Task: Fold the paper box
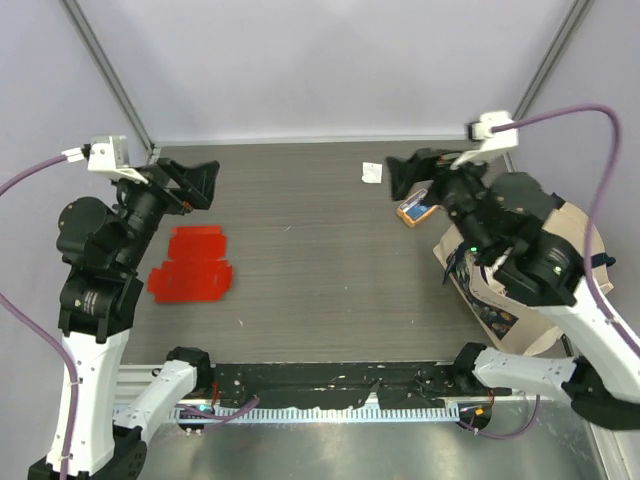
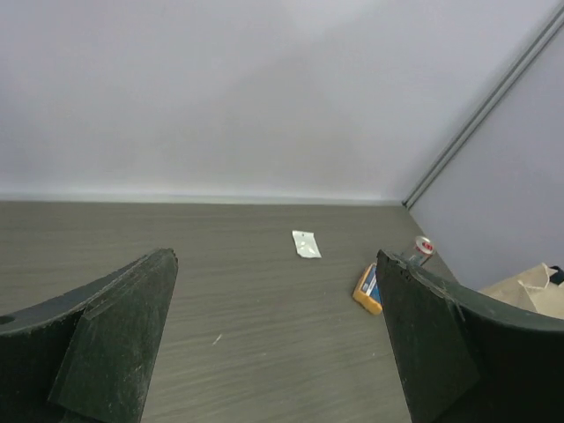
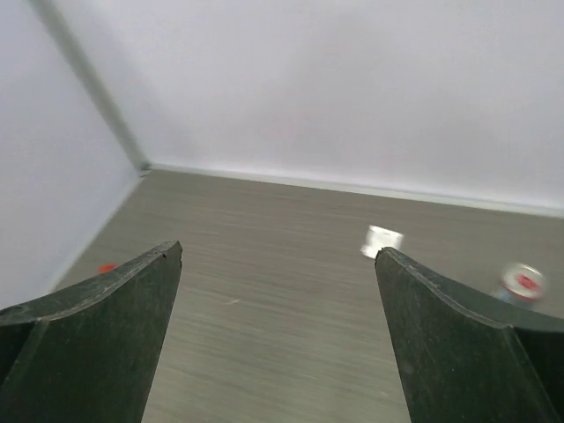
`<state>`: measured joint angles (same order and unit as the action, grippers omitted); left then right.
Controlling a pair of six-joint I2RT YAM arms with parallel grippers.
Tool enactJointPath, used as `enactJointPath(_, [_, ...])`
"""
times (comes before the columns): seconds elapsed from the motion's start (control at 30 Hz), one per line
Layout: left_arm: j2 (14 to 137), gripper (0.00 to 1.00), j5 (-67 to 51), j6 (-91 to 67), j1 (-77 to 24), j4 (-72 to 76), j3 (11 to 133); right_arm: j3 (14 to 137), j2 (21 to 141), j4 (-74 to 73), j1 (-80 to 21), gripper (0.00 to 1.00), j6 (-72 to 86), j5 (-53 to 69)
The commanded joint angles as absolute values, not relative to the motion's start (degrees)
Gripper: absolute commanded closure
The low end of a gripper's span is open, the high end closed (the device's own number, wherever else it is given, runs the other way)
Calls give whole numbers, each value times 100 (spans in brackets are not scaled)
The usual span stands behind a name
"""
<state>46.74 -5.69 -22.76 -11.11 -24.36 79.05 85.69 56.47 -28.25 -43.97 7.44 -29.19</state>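
Grey walls ring a dark table (image 1: 320,290). From above, the paper box (image 1: 190,265) lies flat at the near left, beside our wide-open left gripper (image 1: 203,186). We think it is light and bendy; we would pinch a flap edge. Our right gripper (image 1: 405,178), far right, is open too. Left wrist view: open jaws, no box. Right wrist view: open jaws, room ahead.

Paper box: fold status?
Done: nothing that shows. The paper box lies as a flat red cut-out on the table, near the left arm. In hand: nothing. The left tool and the right tool are both open, empty and clear of the sheet. Left: the whole job, from grasping the flaps to folding them up.
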Motion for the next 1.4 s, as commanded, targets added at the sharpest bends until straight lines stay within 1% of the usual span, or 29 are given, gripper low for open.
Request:
enactJointPath(0.0, [4562, 0, -328, -2320, -1081, -2469, 7892, 8920, 6845, -2496, -5580, 3, 789, -3789])
enactJointPath(0.03, [4501, 0, -47, -2338, -1072, -2548, 7893, 9034, 7064, -2470, -5781, 3, 974, -3649])
enactJointPath(0.07, [4317, 1, 408, -2329, -1064, -2688, 7875, 9044, 7380, -2391, -5835, 3, 1097, -3221])
enactJointPath(0.1, [4211, 1, 1257, -2338, -1072, -2776, 7866, 9009, 7548, -2103, -5958, 3, 1316, -3043])
enactJointPath(0.13, [4106, 2, 1666, -2364, -1072, -2847, 7858, 8965, 7715, -1970, -6124, 3, 1466, -2893])
enactJointPath(0.17, [3861, 2, 2035, -2347, -1072, -2969, 7849, 9043, 8239, -1917, -6213, 3, 1642, -2848])
enactJointPath(0.2, [3754, 2, 2744, -2338, -1072, -2997, 7831, 9192, 8523, -2038, -6275, 4, 1939, -2856])
enactJointPath(0.23, [3631, 2, 3012, -2260, -1081, -3014, 7770, 9385, 8778, -2048, -6388, 3, 2578, -2848])
enactJointPath(0.27, [3456, 1, 3250, -2198, -1081, -2997, 7726, 9326, 9033, -1943, -6459, 4, 2975, -2822])
enactJointPath(0.3, [3385, 0, 3452, -2119, -1081, -2971, 7691, 9212, 9340, -1403, -6556, 4, 3258, -2839])
enactJointPath(0.37, [3305, 0, 3524, -1952, -1081, -2979, 7612, 9053, 9745, -943, -6836, 3, 3786, -2813])
enactJointPath(0.4, [3279, 0, 3516, -1916, -1072, -3023, 7611, 9079, 10165, -697, -6873, 5, 4006, -2638])
enactJointPath(0.47, [3278, 0, 3358, -1864, -1081, -3198, 7629, 9053, 10510, -310, -6925, 11, 4681, -2313])
enactJointPath(0.5, [3252, 0, 3297, -1863, -1072, -3243, 7620, 9018, 10677, -29, -6926, 17, 4876, -2207])
enactJointPath(0.53, [3226, 0, 3157, -1863, -1090, -3269, 7611, 8957, 10931, 235, -6943, 19, 5035, -2215])
enactJointPath(0.6, [3182, 0, 3015, -1802, -1134, -3261, 7550, 8746, 11109, 822, -6996, 20, 5377, -2293])
enactJointPath(0.63, [3173, 0, 2962, -1784, -1151, -3278, 7550, 8571, 11257, 948, -7022, 20, 5475, -2581])
enactJointPath(0.67, [3182, 0, 2849, -1784, -1186, -3287, 7559, 8535, 11354, 1080, -7022, 20, 5658, -2619])
enactJointPath(0.87, [3094, 0, 2611, -1846, -1230, -3261, 7418, 8885, 12260, 809, -6979, 25, 6486, -2523])
enactJointPath(0.9, [3076, 0, 2584, -1854, -1222, -3252, 7366, 9051, 12348, 748, -6970, 28, 6512, -2514])
enactJointPath(1.1, [2997, 0, 2400, -1881, -1266, -3217, 7269, 9237, 12805, 694, -6917, 31, 6478, -2514])
enactJointPath(1.13, [2988, 0, 2365, -1898, -1283, -3208, 7242, 9237, 12849, 703, -6908, 34, 6478, -2514])
enactJointPath(1.17, [2997, 0, 2338, -1898, -1301, -3208, 7233, 9237, 12884, 729, -6908, 41, 6495, -2496])
enactJointPath(1.23, [3006, 0, 2259, -1907, -1318, -3225, 7233, 9246, 13034, 773, -6882, 48, 6617, -2347])
enactJointPath(1.37, [3006, 0, 2189, -1942, -1336, -3234, 7225, 9281, 13227, 983, -6873, 50, 6741, -2145])
